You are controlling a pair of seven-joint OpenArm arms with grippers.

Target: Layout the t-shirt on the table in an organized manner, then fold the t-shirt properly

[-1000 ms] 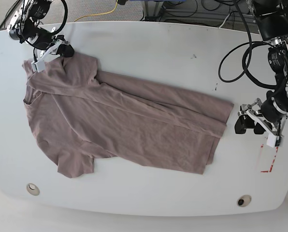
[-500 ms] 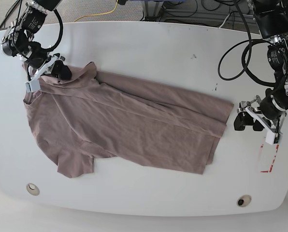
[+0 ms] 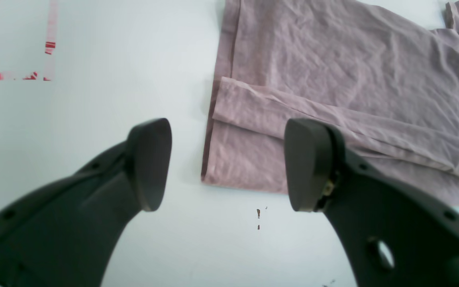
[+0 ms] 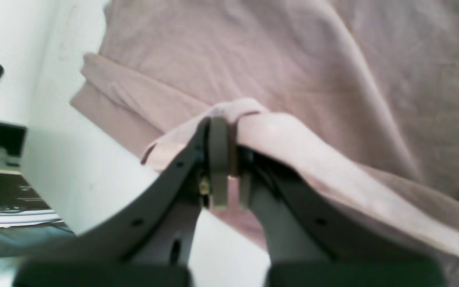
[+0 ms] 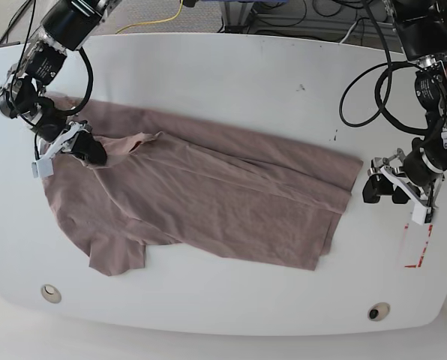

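Glossy white, the table point(image 5: 231, 67) carries everything, and across its middle the t-shirt point(image 5: 223, 202) lies mostly spread, hem toward my left arm and collar end toward my right. I judge the layout only partly done: the body is fairly flat, but a long strip along the far edge is doubled over, one sleeve sticks out at the near side, and the shoulder region is bunched where I hold it, so smoothing remains and no proper fold has begun. My right pincer point(image 5: 79, 146) is clamped on a pinch of that shoulder fabric, lifting it off the table. My left pincer point(image 5: 388, 187) hangs spread wide and empty just beside the hem corner, touching no cloth. The base view alone gives the whole outline and both arms; the right wrist view shows the cloth point(image 4: 333, 79) draped over the shut fingers point(image 4: 218, 159); the left wrist view shows the hem's doubled layers point(image 3: 253, 131) and the red dashed mark point(image 3: 14, 75).
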